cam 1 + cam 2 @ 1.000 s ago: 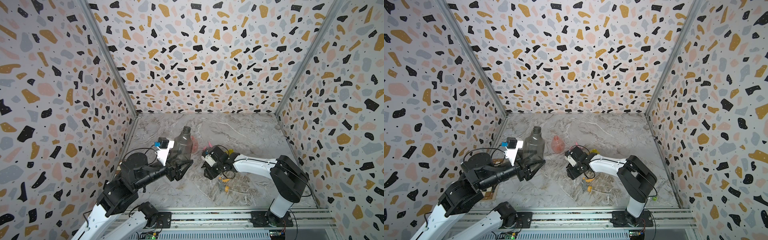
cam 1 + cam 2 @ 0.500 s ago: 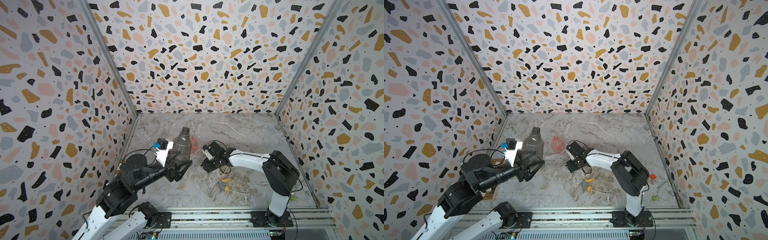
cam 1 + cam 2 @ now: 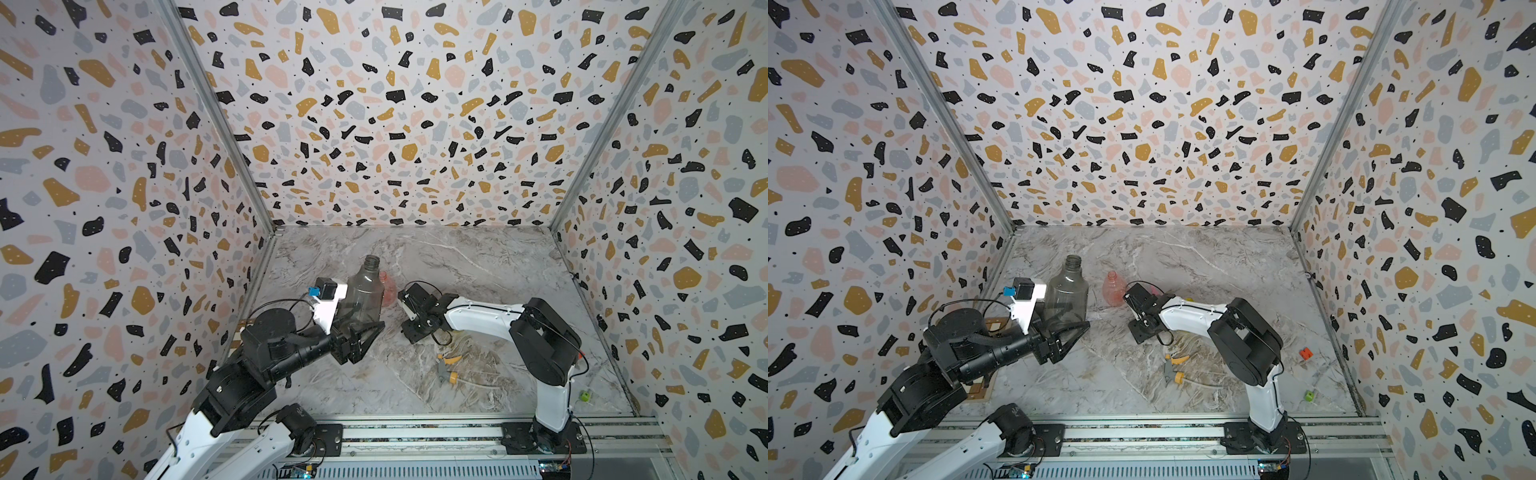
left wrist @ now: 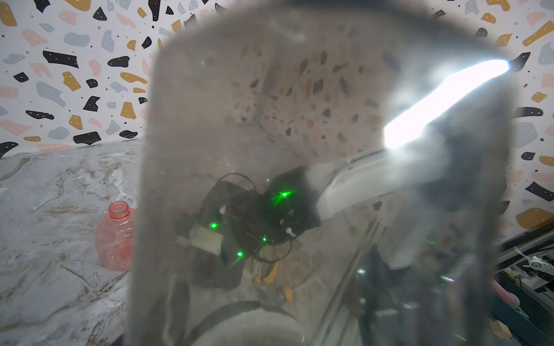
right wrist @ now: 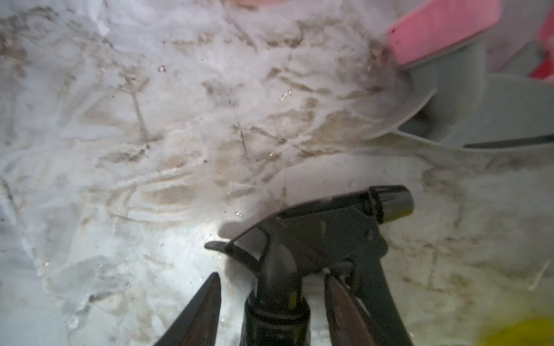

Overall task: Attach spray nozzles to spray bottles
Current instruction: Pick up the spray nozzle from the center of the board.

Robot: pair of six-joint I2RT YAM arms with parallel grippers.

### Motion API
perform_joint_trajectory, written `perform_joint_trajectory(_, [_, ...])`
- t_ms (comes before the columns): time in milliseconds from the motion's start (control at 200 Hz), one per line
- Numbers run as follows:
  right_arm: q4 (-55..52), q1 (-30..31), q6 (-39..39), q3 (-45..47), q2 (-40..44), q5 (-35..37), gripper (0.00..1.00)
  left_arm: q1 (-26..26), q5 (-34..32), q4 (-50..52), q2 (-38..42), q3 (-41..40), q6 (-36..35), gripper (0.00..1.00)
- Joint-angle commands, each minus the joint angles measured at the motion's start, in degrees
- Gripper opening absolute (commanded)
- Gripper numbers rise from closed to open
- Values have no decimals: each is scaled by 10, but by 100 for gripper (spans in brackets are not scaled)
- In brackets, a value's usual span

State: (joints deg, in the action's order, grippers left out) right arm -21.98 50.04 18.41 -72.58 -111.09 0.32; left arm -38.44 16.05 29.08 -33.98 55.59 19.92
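Observation:
My left gripper [image 3: 362, 332] is shut on the base of the smoky dark-grey spray bottle [image 3: 365, 291], which it holds upright above the table with its neck open. That bottle fills the left wrist view [image 4: 299, 119]. The pink spray bottle [image 3: 1113, 289] stands just behind it. My right gripper [image 5: 271, 278] is low over the table and open. The all-black spray nozzle [image 5: 314, 233] lies with its neck between the fingers, with a gap on one side. A pink-and-grey nozzle [image 5: 449, 90] lies close by. The grey nozzle with orange tips [image 3: 446, 368] lies nearer the front.
A small orange piece [image 3: 1305, 353] and a small green piece [image 3: 1308, 395] lie by the right wall. A patterned card [image 3: 980, 386] lies under my left arm. A yellow blur [image 5: 524, 332] sits at the edge of the right wrist view. Terrazzo walls enclose three sides.
My right gripper has shifted left and back and come down over the black nozzle, and its jaws have narrowed. The left arm and the grey bottle have stayed still.

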Motion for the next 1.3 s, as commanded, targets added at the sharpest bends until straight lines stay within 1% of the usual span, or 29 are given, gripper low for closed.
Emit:
perform_joint_trajectory(0, [-23, 3, -8, -17, -3, 15, 54, -3, 7, -32, 5, -5, -6, 0])
perform_joint_trajectory(215, [-15, 3, -9, -12, 1, 9, 46, -3, 7, -36, 5, -7, -4, 0])
perform_joint_trajectory(355, [24, 2, -13, 8, 43, -8, 39, -3, 7, -40, -1, -10, -6, 0])
perform_joint_trajectory(436, [60, 2, -14, 25, 87, -26, 36, -3, 5, -48, 0, -15, -5, 0])
perform_joint_trajectory(616, [127, 1, -9, 64, 228, -67, 35, -3, -16, -74, 8, -38, -2, 0])
perform_joint_trajectory(756, [153, -25, 6, 100, 331, -106, 35, -3, -12, -95, -4, -50, 4, 0])
perform_joint_trajectory(851, [186, -52, 22, 139, 397, -143, 34, -3, 9, -112, -27, -55, 10, 0])
perform_joint_trajectory(996, [205, -88, 42, 166, 461, -202, 33, -3, 93, -167, -54, -70, 13, 0])
perform_joint_trajectory(1081, [217, -115, 58, 175, 493, -235, 33, -3, 121, -183, -65, -80, 14, 0])
perform_joint_trajectory(1191, [241, -152, 93, 180, 526, -277, 32, -3, 166, -241, -72, -97, 17, 0])
perform_joint_trajectory(1297, [286, -172, 125, 188, 555, -297, 31, -5, 198, -284, -75, -116, 19, 0])
